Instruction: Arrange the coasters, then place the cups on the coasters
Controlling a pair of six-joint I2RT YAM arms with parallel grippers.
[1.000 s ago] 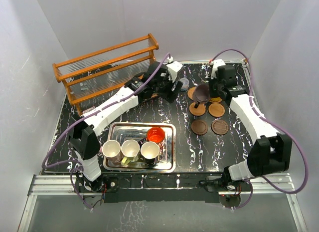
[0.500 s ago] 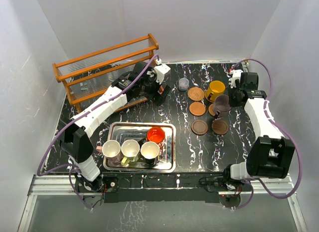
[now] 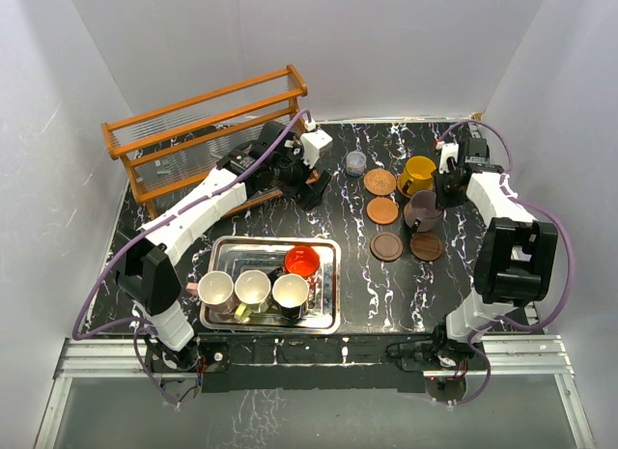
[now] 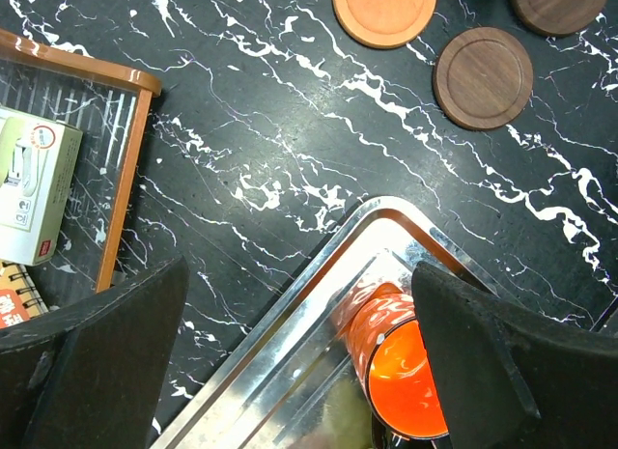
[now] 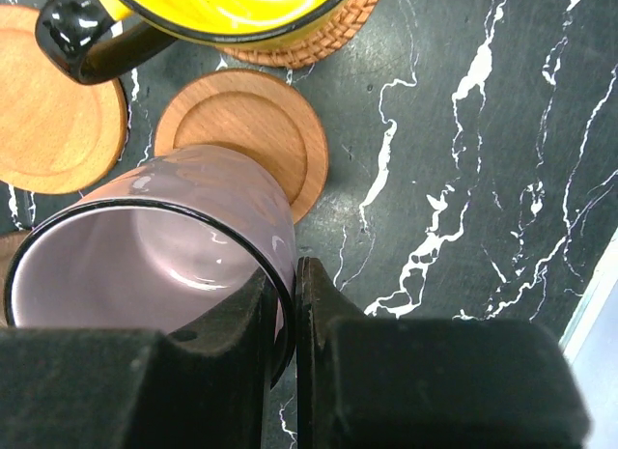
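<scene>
My right gripper (image 5: 293, 304) is shut on the rim of the mauve cup (image 5: 164, 246), which is tilted, its base over a reddish-orange coaster (image 5: 261, 126). Behind it the yellow cup (image 5: 222, 10) stands on a woven coaster (image 5: 328, 43). In the top view the mauve cup (image 3: 423, 210) is at the right of the coaster group, with bare coasters (image 3: 382, 210) and dark brown ones (image 3: 386, 246) beside it. My left gripper (image 4: 299, 372) is open wide, high above the red-orange cup (image 4: 401, 372) lying in the tray (image 4: 319, 285). Three white-lined cups (image 3: 253, 288) sit in the tray's front row.
A wooden rack (image 3: 208, 130) stands at the back left, close to the left arm. A small grey-blue pot (image 3: 356, 162) sits left of the coasters. The metal tray (image 3: 333, 275) lies near the front edge, left of centre.
My right gripper carried the mauve cup rightward, then down over the right-hand coaster. My left gripper opened fully and drew back left, away from the pot.
</scene>
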